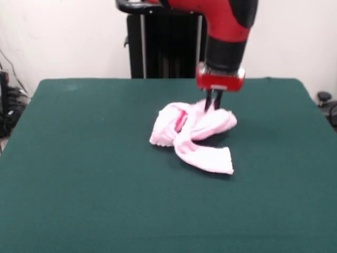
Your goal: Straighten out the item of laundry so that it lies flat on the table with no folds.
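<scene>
The item of laundry [194, 134] is a pale pink soft cloth lying bunched and twisted near the middle of the dark green table [79, 174]. One part trails toward the front right and ends in a flat edge. My gripper [212, 107] comes straight down onto the garment's far upper edge. Its dark fingers stand close together with their tips pressed into the pink cloth, pinching a fold there. The tips themselves are partly sunk in the cloth.
Green table surface stretches wide on all sides of the garment. A black stand sits behind the far table edge. Cables and dark equipment lie off the table at the left edge, and a dark object at the right edge.
</scene>
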{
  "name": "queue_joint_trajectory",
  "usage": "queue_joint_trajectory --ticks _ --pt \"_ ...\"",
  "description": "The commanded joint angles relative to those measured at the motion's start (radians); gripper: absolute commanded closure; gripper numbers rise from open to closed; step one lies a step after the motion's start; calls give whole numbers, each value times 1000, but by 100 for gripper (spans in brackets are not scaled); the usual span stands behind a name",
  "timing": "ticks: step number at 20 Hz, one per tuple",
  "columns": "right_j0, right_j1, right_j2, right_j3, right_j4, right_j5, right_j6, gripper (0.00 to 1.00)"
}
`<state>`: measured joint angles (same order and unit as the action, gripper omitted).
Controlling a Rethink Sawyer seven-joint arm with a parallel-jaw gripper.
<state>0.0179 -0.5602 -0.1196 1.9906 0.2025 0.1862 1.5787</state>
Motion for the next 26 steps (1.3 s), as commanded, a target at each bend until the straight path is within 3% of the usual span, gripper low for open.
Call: queue_joint_trajectory --ticks 1,13,21,26 --pt "63 -173 -28 -107 58 499 295 100" --pt "11 -251 11 -127 90 684 269 100" --pt "-48 -275 -12 -229 18 842 199 100" --pt "-89 -276 -44 -307 -28 851 163 100"
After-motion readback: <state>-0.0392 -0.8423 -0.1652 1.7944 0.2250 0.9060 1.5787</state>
